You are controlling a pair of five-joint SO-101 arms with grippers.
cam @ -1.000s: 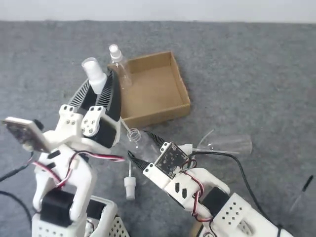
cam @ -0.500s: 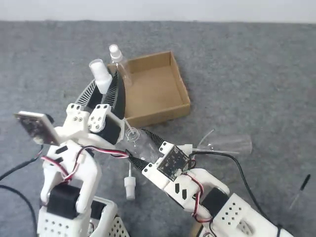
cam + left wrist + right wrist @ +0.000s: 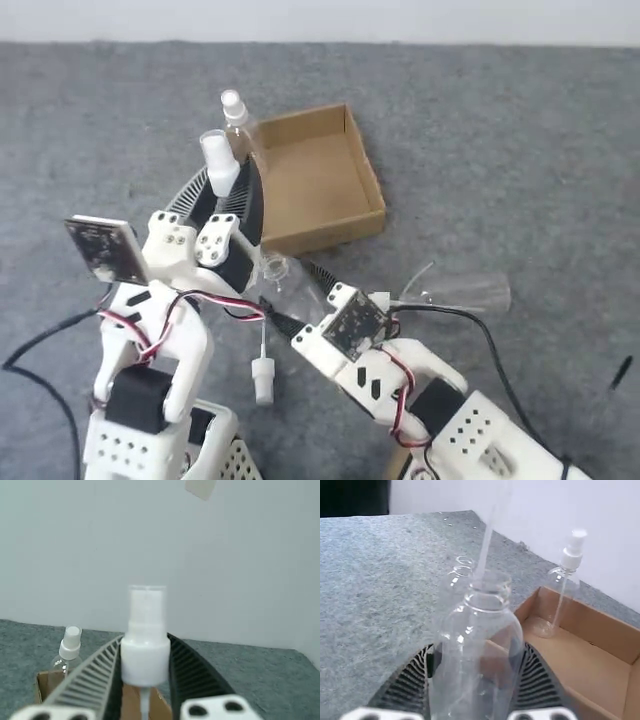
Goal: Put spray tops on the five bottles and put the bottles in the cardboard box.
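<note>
Left gripper (image 3: 145,652): clamps top (image 3: 145,640).
Right gripper (image 3: 476,660): clamps bottle (image 3: 475,630); tube (image 3: 487,535) at its mouth.
Top: at 11 o'clock from bottle.

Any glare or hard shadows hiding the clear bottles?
High view: even light, soft shadows; the lying bottle shows faint on the carpet. Right wrist view: held bottle see-through with small highlights, outline readable. Left wrist view: white spray top against a pale wall, low contrast.

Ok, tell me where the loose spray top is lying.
In the high view, the loose spray top lies on the grey mat between the two arms, near the bottle in the right claw.
</note>
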